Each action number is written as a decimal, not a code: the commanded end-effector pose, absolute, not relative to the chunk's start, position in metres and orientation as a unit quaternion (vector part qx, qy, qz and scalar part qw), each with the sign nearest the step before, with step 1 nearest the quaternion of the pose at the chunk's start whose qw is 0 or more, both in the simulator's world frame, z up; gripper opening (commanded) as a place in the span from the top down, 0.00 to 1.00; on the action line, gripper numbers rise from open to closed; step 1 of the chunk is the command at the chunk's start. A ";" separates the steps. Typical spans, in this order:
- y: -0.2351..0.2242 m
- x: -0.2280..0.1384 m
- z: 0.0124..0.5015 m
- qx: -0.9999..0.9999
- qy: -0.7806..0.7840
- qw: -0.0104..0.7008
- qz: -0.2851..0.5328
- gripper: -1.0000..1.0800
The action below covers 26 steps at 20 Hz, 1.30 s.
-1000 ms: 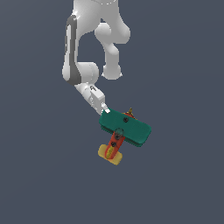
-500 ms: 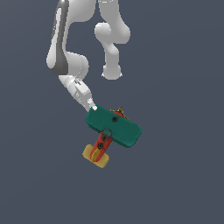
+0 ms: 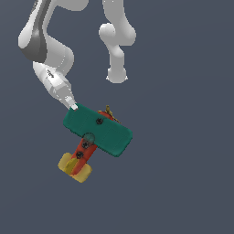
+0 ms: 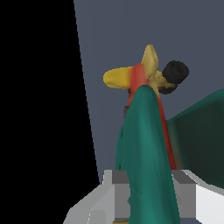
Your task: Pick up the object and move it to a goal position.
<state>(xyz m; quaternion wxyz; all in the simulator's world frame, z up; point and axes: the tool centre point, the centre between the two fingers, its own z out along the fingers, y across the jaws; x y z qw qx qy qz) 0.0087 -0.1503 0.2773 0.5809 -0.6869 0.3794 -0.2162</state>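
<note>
Here the gripper (image 3: 74,107) is clamped on one end of the toy airplane's (image 3: 98,130) teal wing (image 4: 146,148), the plane hanging tilted against the grey background, yellow tail (image 3: 74,167) lowest.

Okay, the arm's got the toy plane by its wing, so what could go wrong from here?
1. The gripper pinches only one end of the teal wing, so the toy airplane may pivot or slip.
2. The body and yellow tail hang well off to the side of the grip, so a quick swing could twist the plane loose.
</note>
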 end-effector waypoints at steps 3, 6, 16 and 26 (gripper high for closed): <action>-0.174 0.023 0.305 -0.687 0.377 0.582 -0.217 1.00; -0.186 0.029 0.316 -0.686 0.377 0.583 -0.217 1.00; -0.200 0.038 0.330 -0.686 0.376 0.584 -0.217 1.00; -0.193 0.037 0.334 -0.686 0.378 0.583 -0.215 1.00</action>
